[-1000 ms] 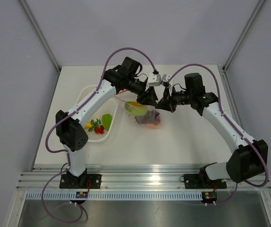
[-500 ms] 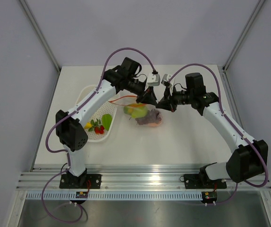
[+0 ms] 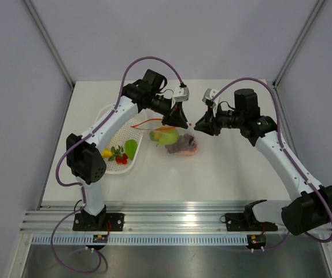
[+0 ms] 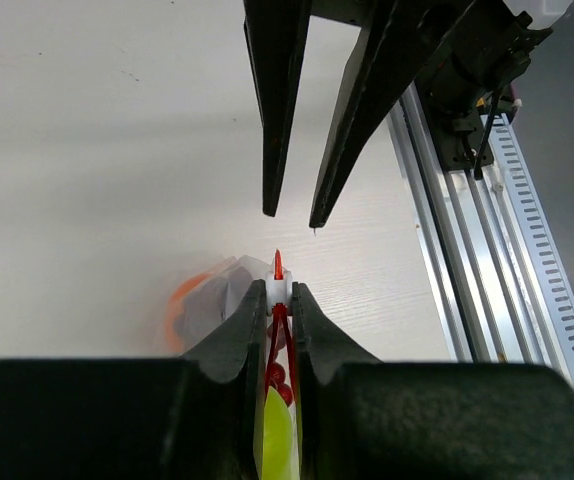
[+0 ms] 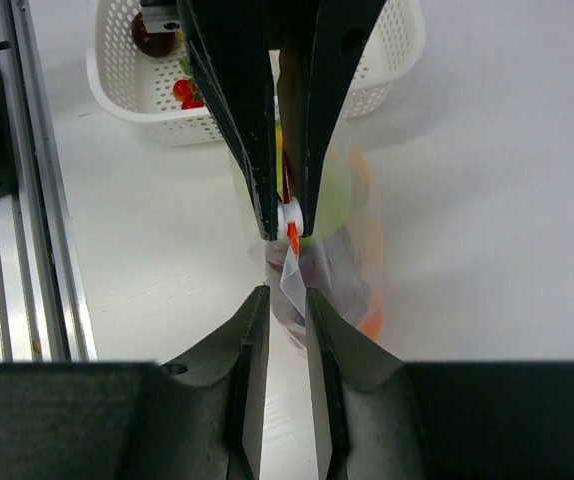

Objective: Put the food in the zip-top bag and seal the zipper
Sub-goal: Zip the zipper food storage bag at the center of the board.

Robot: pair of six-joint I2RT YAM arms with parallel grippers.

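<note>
**Your rig, itemised.**
- Left arm (image 3: 109, 124) and right arm (image 3: 281, 156): white link shells, black joint housings.
- Purple cable (image 3: 148, 58): one loop over your left arm, another (image 3: 244, 80) over the right. More of it trails by each black base plate (image 3: 96, 222).
- Camera block (image 3: 181, 92): small, pale grey, one at each wrist.
- Left gripper (image 3: 186, 124) and right gripper (image 3: 196, 124): two black tapered fingers (image 5: 247, 370) apiece.

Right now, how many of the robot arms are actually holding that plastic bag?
1. The left end effector is clamped on the zipper of the zip-top bag; the right end effector hangs open just off the zipper's end, gripping nothing.
</note>
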